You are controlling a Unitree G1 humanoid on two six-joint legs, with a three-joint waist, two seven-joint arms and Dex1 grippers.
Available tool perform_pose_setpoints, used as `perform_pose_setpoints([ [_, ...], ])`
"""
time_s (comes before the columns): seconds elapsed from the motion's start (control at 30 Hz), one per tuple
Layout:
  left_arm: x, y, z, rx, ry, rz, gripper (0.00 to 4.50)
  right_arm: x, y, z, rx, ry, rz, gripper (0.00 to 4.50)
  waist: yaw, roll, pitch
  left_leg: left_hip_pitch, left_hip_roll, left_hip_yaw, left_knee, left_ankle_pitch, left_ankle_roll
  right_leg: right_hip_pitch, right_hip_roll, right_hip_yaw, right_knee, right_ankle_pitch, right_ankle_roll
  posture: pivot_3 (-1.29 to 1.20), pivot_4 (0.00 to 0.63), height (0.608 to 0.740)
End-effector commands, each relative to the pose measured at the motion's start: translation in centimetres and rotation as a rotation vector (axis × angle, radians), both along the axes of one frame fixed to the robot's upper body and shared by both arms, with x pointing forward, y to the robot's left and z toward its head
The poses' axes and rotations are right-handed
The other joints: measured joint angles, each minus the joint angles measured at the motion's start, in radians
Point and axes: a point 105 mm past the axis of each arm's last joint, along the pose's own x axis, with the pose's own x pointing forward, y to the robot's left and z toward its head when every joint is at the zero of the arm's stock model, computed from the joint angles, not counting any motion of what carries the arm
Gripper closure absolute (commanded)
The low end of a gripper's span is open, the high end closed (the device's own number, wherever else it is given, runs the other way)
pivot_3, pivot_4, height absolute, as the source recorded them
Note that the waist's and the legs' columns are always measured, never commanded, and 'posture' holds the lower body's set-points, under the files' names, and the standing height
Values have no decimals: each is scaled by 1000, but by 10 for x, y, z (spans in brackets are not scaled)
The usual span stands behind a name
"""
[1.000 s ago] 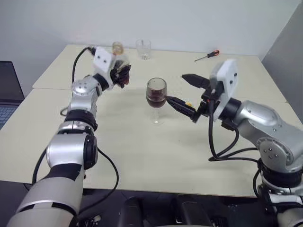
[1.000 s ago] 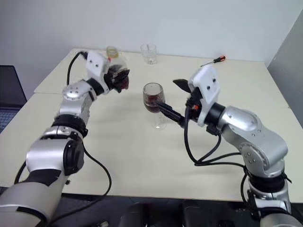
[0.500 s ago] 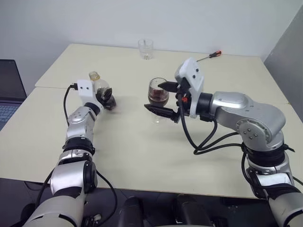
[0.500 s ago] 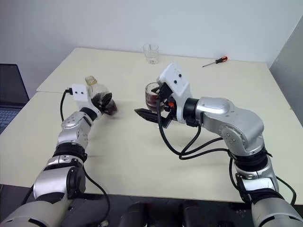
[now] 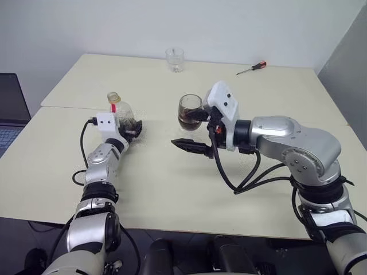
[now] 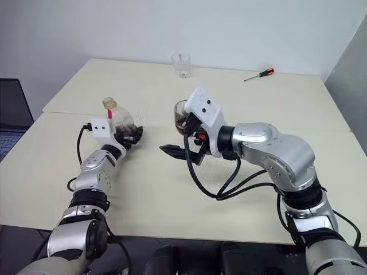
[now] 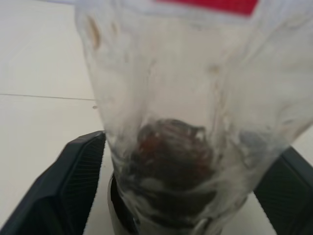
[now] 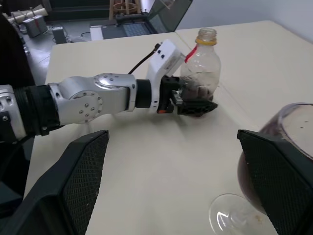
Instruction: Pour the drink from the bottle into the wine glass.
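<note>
The right gripper [image 5: 192,130] hides the wine glass [image 5: 189,109] stem and foot — whether its fingers touch the glass is unclear.

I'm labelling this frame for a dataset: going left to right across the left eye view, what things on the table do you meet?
Laptop → bottle → wine glass → screwdriver. I left out the tumbler, since it sits nearly in line with the wine glass.

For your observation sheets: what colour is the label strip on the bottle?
Red; the label strip on the bottle shows best in the right wrist view.
</note>
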Motion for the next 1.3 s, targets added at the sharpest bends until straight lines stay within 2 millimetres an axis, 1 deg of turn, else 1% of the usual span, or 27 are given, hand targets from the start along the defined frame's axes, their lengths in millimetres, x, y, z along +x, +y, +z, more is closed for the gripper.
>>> perform_pose_setpoints([
  [0.03, -3, 6, 15, 16, -46, 2, 12, -1, 0, 12, 4, -62, 9, 0, -1, 0, 0, 0, 0, 0, 0, 0, 0, 0, 0, 0, 0, 0, 0, 0, 150, 740],
  [0.17, -11, 4, 17, 39, -45, -38, 12, 1, -1, 11, -1, -66, 11, 0, -2, 0, 0, 0, 0, 0, 0, 0, 0, 0, 0, 0, 0, 0, 0, 0, 150, 740],
  [0.23, -21, 2, 23, 47, -64, -79, 12, 1, -2, 11, -2, -69, 15, 0, -2, 0, 0, 0, 0, 0, 0, 0, 0, 0, 0, 0, 0, 0, 0, 0, 150, 740],
  [0.27, -29, 3, 29, 49, -88, -94, 12, 3, -3, 11, -5, -71, 16, 0, -3, 0, 0, 0, 0, 0, 0, 0, 0, 0, 0, 0, 0, 0, 0, 0, 150, 740],
  [0.33, -45, 9, 41, 91, -131, -96, 12, 6, -7, 11, -11, -74, 17, 0, -4, 0, 0, 0, 1, 0, -1, 0, 0, 0, 0, 1, 0, 0, 0, 0, 150, 740],
  [0.4, -57, 11, 48, 102, -150, -119, 12, 8, -9, 12, -15, -77, 15, 0, -2, 0, 0, 0, 1, 0, -1, 0, 0, 0, -1, 2, -1, 0, 0, 0, 150, 740],
  [0.47, -70, 19, 56, 104, -160, -122, 12, 11, -15, 14, -20, -85, 6, 0, -1, 0, 0, 0, 1, -1, -1, 0, 0, 0, 0, 2, 0, 0, 0, 0, 150, 740],
  [0.53, -84, 32, 64, 132, -147, -134, 12, 15, -24, 17, -25, -92, -11, 0, -2, 0, 0, 0, 1, -1, -1, 0, 0, 0, 0, 2, 0, 0, -1, 0, 150, 740],
  [0.63, -93, 42, 68, 182, -110, -140, 12, 18, -33, 19, -34, -101, -25, 0, -1, 0, 0, 0, 1, -1, -2, 0, 0, 0, -1, 1, -1, 0, -1, 0, 150, 740],
  [0.7, -103, 50, 91, 222, -112, -185, 12, 23, -51, 20, -53, -102, -71, 0, -1, 0, 0, 0, 1, -1, -2, 0, 0, 0, -1, 1, -2, -1, -1, 0, 150, 740],
  [0.73, -108, 49, 103, 234, -118, -224, 12, 25, -61, 20, -64, -100, -96, 0, -1, 0, 0, 0, 1, -1, -2, 0, 0, 0, -1, 1, -2, -1, -1, 0, 150, 740],
  [0.77, -112, 45, 114, 249, -121, -274, 12, 27, -72, 20, -79, -98, -125, 0, 1, -1, 1, 0, 1, -1, -2, 0, 0, 0, -1, 1, -3, -1, -1, 0, 150, 740],
  [0.83, -120, 29, 139, 266, -137, -394, 12, 34, -103, 20, -105, -97, -206, 0, 7, -2, 1, -1, 1, -2, -2, 0, 0, 1, -1, 0, -6, -1, -1, 0, 150, 740],
  [0.87, -123, 21, 148, 280, -138, -447, 12, 37, -117, 20, -115, -98, -239, 0, 9, -2, 1, -1, 1, -2, -3, 0, 0, 2, -2, 0, -9, -1, -2, 0, 150, 740],
  [0.93, -128, 11, 155, 303, -132, -501, 12, 38, -136, 20, -131, -102, -272, 0, 10, -1, 1, -1, 0, -1, -3, 0, 0, 2, -4, 0, -10, -1, -1, 0, 150, 740],
  [0.97, -129, 9, 157, 312, -128, -514, 12, 38, -142, 19, -139, -105, -279, 0, 7, 0, 1, 0, 0, 1, -4, 0, 0, 2, -5, 1, -10, -1, -1, 0, 150, 740],
  [1.0, -131, 2, 162, 320, -130, -553, 12, 37, -156, 16, -147, -104, -278, 0, 4, 1, 1, 0, -1, 1, -4, 0, 0, 2, -6, 2, -10, -1, 0, 0, 150, 740],
  [1.07, -135, -4, 166, 343, -115, -610, 12, 31, -172, 18, -132, -112, -235, 0, 1, 1, 1, 0, -2, 2, -4, 0, 0, 2, -5, 2, -10, -2, 3, 0, 150, 740],
  [1.1, -137, -4, 167, 342, -107, -628, 12, 28, -178, 18, -132, -105, -217, 0, -1, 1, 2, 0, -2, 2, -3, 0, 0, 2, -4, 2, -11, -3, 4, 0, 150, 740],
  [1.2, -139, 4, 169, 363, -82, -634, 12, 24, -191, 22, -126, -96, -189, 0, -8, 3, 3, 1, 0, 2, -4, 0, 0, 1, -1, 2, -9, -3, 4, 0, 150, 740],
  [1.3, -138, 8, 167, 368, -50, -641, 12, 23, -196, 25, -113, -94, -177, 0, -10, 3, 3, 4, 2, 1, -6, 0, 0, 1, 0, 2, -9, -4, 3, 0, 150, 740],
])
